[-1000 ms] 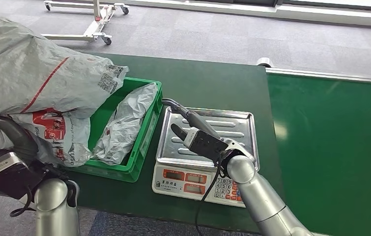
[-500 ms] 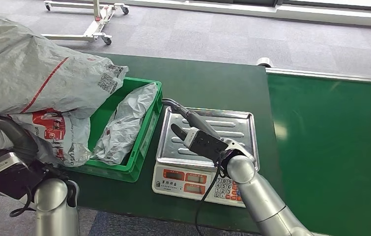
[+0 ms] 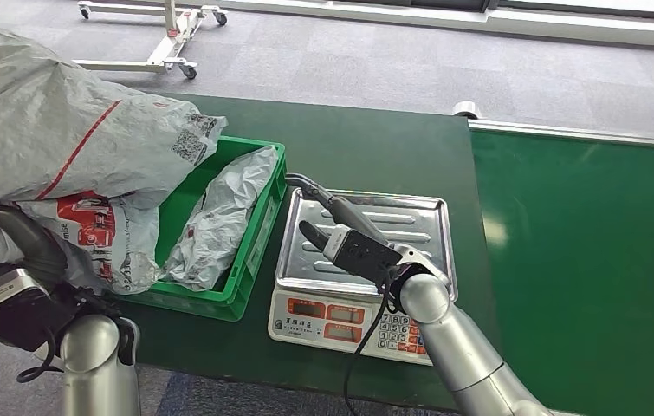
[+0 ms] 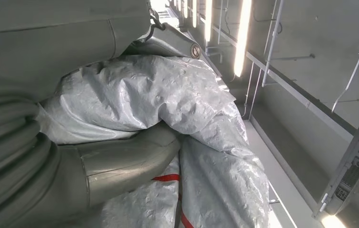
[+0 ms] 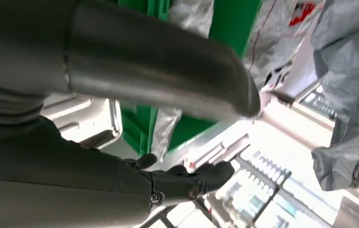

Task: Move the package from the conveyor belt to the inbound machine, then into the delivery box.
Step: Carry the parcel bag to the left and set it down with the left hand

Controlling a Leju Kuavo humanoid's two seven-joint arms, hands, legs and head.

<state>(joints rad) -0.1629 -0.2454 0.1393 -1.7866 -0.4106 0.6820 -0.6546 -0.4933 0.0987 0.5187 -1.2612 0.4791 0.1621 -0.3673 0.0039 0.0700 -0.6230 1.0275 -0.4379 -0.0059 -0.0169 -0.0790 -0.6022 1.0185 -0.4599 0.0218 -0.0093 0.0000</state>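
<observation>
The left hand (image 3: 20,251) has a big grey package (image 3: 63,147) clutched up high, thumb pressed into the crumpled plastic, and the bag hangs over the left end of the green delivery box (image 3: 258,230), with its red stripe and printed code facing up. From the left wrist the thick grey thumb (image 4: 125,159) digs right under the package (image 4: 168,104), folds of plastic bulging around it. Inside the delivery box lies another grey bag (image 3: 219,221), stretched along its length. Just beside the box, toward the near edge of the worktop (image 3: 375,139), sits the inbound machine (image 3: 362,269), a scale with a steel tray and a red-and-white keypad front. The right hand (image 3: 332,221) hovers above that tray with nothing in it, fingers stretched out toward the box. The right wrist view catches the dark fingers (image 5: 191,183) spread apart. The conveyor belt (image 3: 583,260) runs along the right side of the worktop.
</observation>
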